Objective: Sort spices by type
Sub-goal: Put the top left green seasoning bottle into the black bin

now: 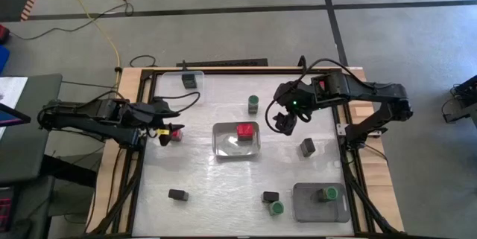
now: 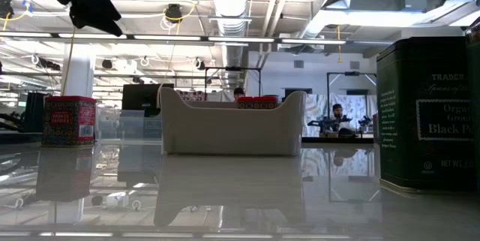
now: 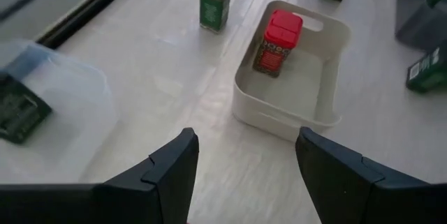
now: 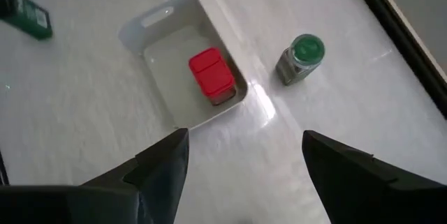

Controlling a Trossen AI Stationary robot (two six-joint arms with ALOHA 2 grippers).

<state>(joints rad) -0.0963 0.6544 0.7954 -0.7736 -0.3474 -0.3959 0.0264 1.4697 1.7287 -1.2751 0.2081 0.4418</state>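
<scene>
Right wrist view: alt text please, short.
A white tray holds one red-capped jar, seen from above past the right end effector, whose two dark fingers stand open. A green-capped jar stands on the table beside the tray, and a dark green box lies at the picture's edge.

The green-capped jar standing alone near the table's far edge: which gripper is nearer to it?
Right. The right gripper hovers open just beside the green-capped jar, toward the table's right. The left gripper is open well off at the left, beyond the white tray.

One spice jar [image 1: 244, 129] in centre tray [image 1: 223, 148]; another jar [image 1: 253, 103] just behind it; third in front-right tray [image 1: 302, 208].
</scene>
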